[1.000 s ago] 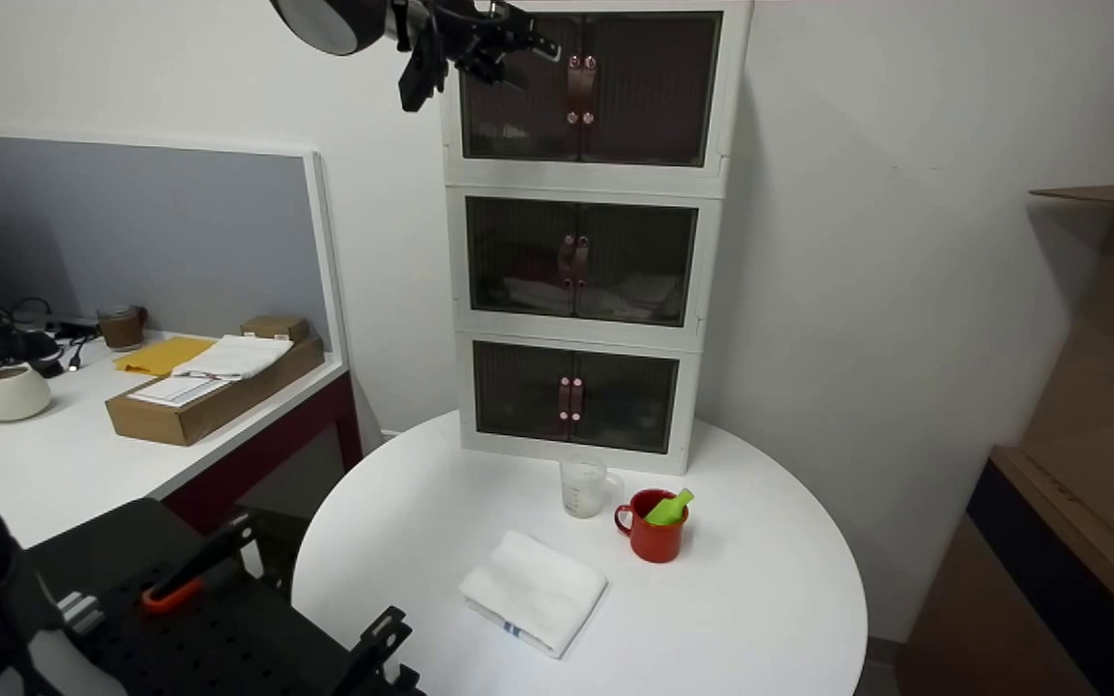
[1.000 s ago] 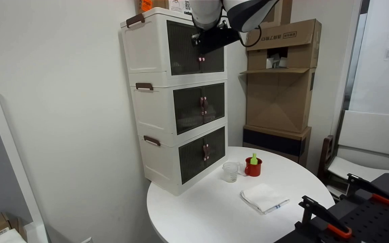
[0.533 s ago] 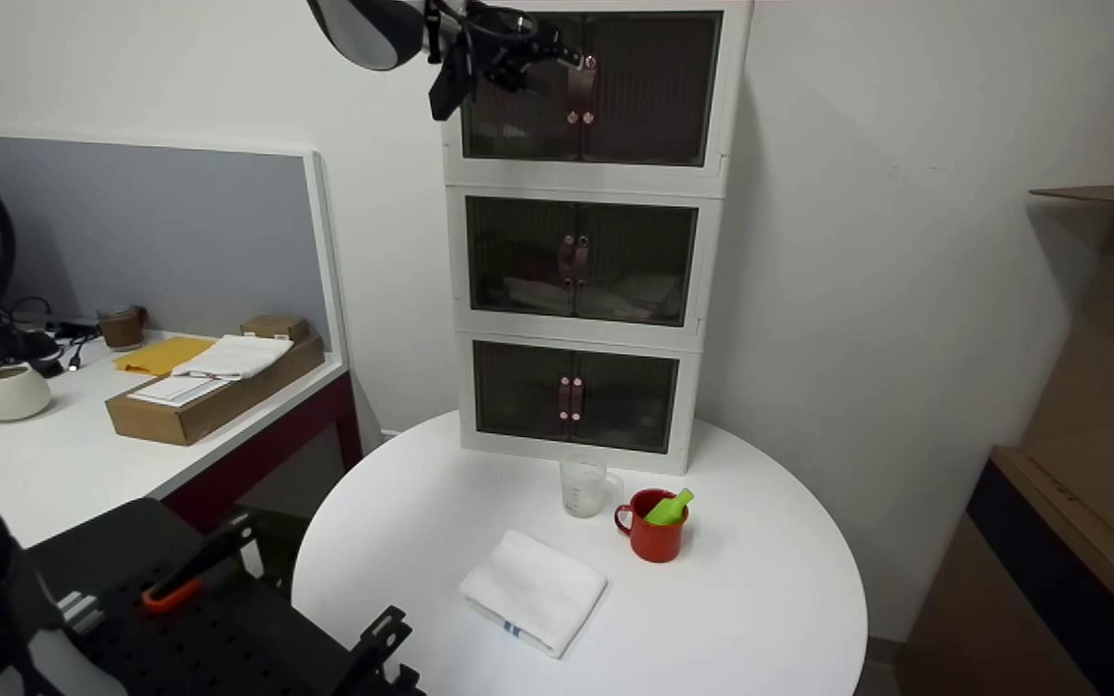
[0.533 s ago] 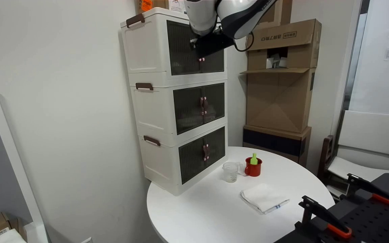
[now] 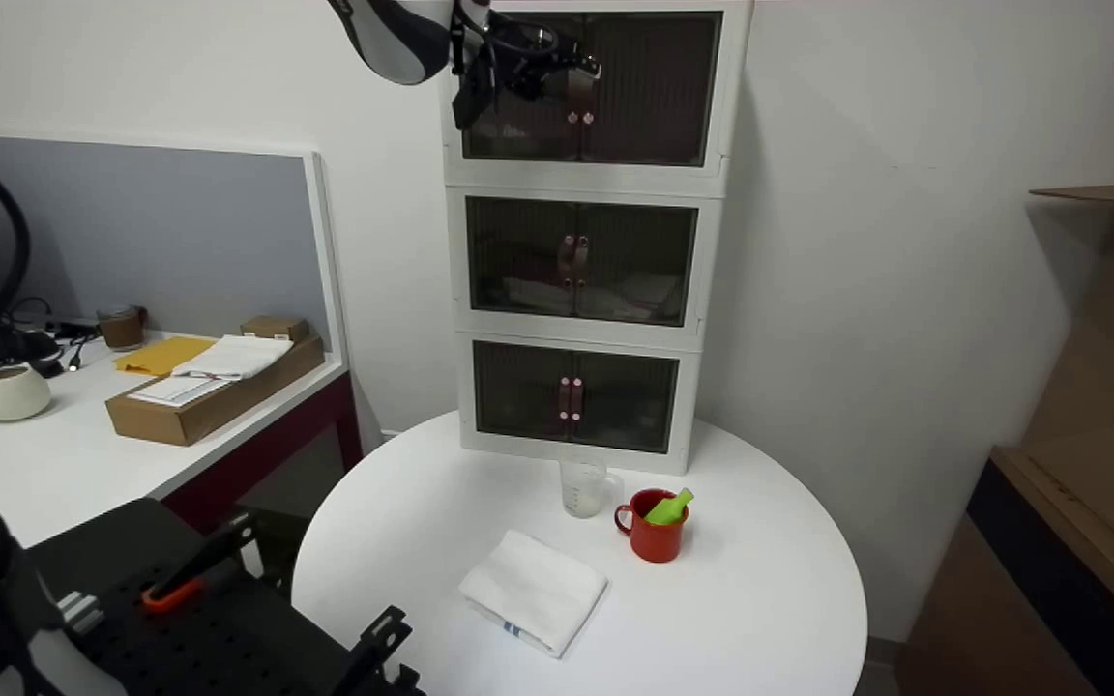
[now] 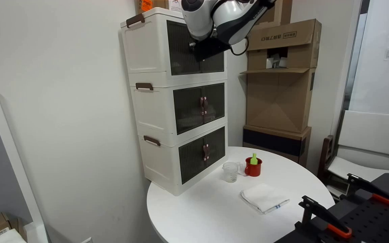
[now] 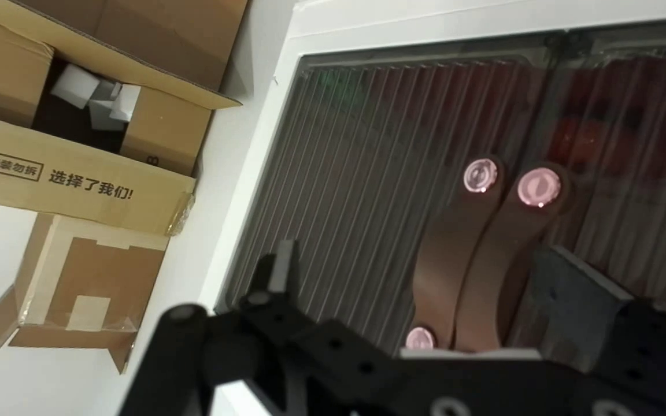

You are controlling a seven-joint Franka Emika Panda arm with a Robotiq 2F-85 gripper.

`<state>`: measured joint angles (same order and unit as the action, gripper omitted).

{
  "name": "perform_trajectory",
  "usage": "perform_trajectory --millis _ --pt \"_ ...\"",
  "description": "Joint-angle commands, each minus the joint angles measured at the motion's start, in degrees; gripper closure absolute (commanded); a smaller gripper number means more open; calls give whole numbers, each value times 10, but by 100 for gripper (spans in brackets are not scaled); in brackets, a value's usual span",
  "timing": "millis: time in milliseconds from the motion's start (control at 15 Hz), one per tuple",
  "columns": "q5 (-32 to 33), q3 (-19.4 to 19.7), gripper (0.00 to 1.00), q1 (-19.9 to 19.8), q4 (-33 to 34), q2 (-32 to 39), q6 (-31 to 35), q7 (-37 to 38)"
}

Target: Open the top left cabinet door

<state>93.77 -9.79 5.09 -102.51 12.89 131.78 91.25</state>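
The top left cabinet door (image 5: 518,140) is a shut dark ribbed panel, partly behind the gripper in both exterior views (image 6: 179,47). The wrist view stands upside down, so this door (image 7: 645,190) shows at its right. Its brown strap handle (image 7: 498,260) with pink studs lies against the twin handle (image 7: 446,260) of the right-hand door (image 7: 356,173). My gripper (image 7: 430,268) is open, with both handles between its spread fingers; whether it touches them I cannot tell. In an exterior view the gripper (image 5: 588,72) is at the handles' upper end; the other angle hides its fingertips.
The white cabinet's lower tiers have shut dark doors (image 5: 634,261). On the round white table (image 5: 731,619) stand a clear measuring cup (image 5: 582,488), a red mug (image 5: 656,536) with a green utensil, and a folded white cloth (image 5: 533,592). Cardboard boxes (image 6: 279,98) stand beside the cabinet.
My gripper has moved right and slightly down across the top left door to the handles in an exterior view. The arm shifts left and down in the other angle. The doors have not moved.
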Motion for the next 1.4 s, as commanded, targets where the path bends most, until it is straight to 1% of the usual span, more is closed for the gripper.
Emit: perform_trajectory --millis 0,133,600,733,800,1067,1333 --pt "15 13 27 14 31 23 -17 19" --pt "16 14 28 15 31 23 -19 20" --pt "17 14 82 25 31 25 -15 24" --pt "17 14 95 27 30 26 -12 25" --pt "18 15 100 27 30 26 -10 26" --pt "7 14 99 25 20 18 -10 19" --pt "0 16 99 21 -13 -7 -7 26"
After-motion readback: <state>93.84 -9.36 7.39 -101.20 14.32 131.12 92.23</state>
